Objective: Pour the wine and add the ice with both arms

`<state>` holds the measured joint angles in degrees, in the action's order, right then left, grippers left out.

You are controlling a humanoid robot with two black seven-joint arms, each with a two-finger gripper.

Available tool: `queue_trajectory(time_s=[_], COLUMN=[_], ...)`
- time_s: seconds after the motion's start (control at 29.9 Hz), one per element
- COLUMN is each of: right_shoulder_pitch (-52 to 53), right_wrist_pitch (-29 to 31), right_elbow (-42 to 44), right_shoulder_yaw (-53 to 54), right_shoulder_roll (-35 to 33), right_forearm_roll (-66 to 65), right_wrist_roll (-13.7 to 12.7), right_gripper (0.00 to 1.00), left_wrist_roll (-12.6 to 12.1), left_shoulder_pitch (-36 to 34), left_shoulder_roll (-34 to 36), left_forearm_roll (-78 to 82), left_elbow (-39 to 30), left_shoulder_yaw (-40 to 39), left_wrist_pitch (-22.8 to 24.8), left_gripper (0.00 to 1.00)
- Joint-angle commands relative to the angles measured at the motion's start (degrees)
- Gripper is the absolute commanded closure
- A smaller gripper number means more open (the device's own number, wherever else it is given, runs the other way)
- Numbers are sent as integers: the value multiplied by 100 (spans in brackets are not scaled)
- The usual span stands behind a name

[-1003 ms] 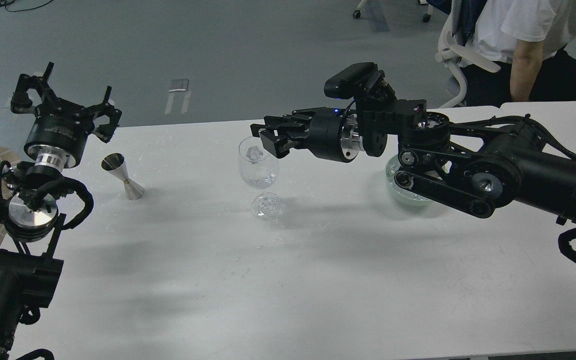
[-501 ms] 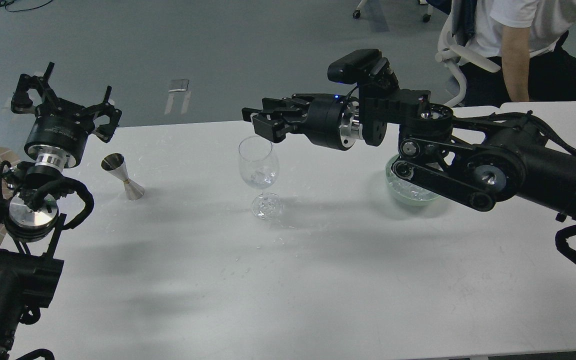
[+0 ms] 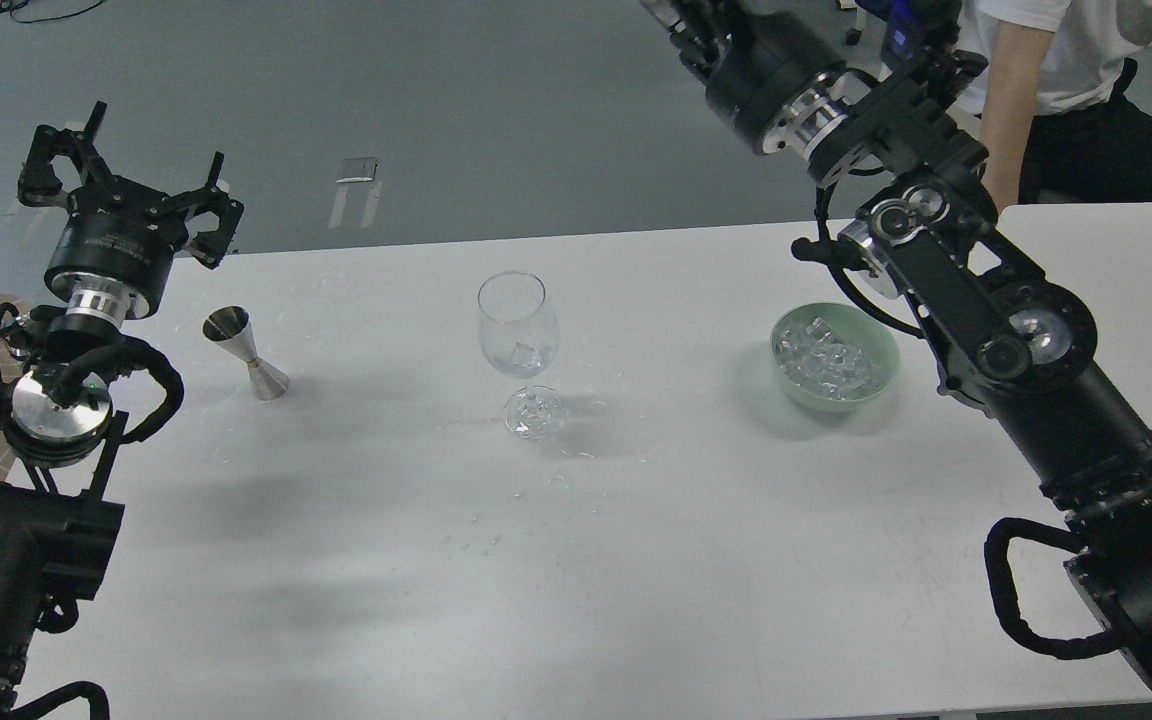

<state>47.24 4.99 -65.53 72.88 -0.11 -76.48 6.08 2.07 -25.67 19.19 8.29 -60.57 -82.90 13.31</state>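
A clear wine glass point(image 3: 518, 335) stands upright mid-table, with one ice cube point(image 3: 526, 353) low in its bowl; any wine in it is too faint to tell. More ice point(image 3: 826, 358) fills a pale green bowl point(image 3: 884, 372) to the right. My left gripper point(image 3: 126, 185) is open and empty, held above the table's far left corner. My right arm point(image 3: 946, 290) rises over the bowl. My right gripper point(image 3: 681, 20) is at the top edge, far above the glass, with its fingers cut off by the frame.
A steel jigger point(image 3: 248, 357) stands upright at the left, near my left arm. A seated person point(image 3: 1046, 60) is behind the table's far right corner. Small wet specks point(image 3: 536, 480) lie in front of the glass.
My right gripper has lifted up and back from over the glass rim to the top edge. An ice cube now lies in the glass. The bowl is uncovered. The left arm barely moved.
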Motion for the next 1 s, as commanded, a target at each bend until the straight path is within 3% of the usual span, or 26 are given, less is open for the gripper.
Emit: queue_trajectory(time_s=[0.0, 0.07, 0.2, 0.37, 0.64, 0.97], right_shoulder_pitch=[-31, -4, -31, -136, -611, -444], right_wrist_pitch=[-191, -375, -508, -508, -429, -280], right_elbow=[162, 478, 733, 1367, 1473, 1446], right_shoulder_yaw=[463, 551, 761, 1061, 1448, 1413], right_shoulder_roll=[11, 11, 11, 11, 11, 11], right_forearm_roll=[1238, 2370, 3435, 4457, 4704, 4695], right_wrist_roll=[-2, 15, 51, 77, 77, 130], right_gripper=[0, 0, 0, 0, 0, 0], left_wrist_roll=[30, 30, -14, -31, -49, -5], left_shoulder_pitch=[0, 0, 9, 27, -17, -88], left_shoulder_roll=[14, 49, 111, 23, -82, -65], left_forearm_roll=[85, 111, 146, 59, 85, 76], left_elbow=[1, 1, 1, 1, 1, 27], left_shoulder_yaw=[46, 55, 72, 90, 134, 90], left_wrist_pitch=[110, 425, 830, 1050, 805, 620], left_gripper=[2, 2, 2, 2, 2, 2])
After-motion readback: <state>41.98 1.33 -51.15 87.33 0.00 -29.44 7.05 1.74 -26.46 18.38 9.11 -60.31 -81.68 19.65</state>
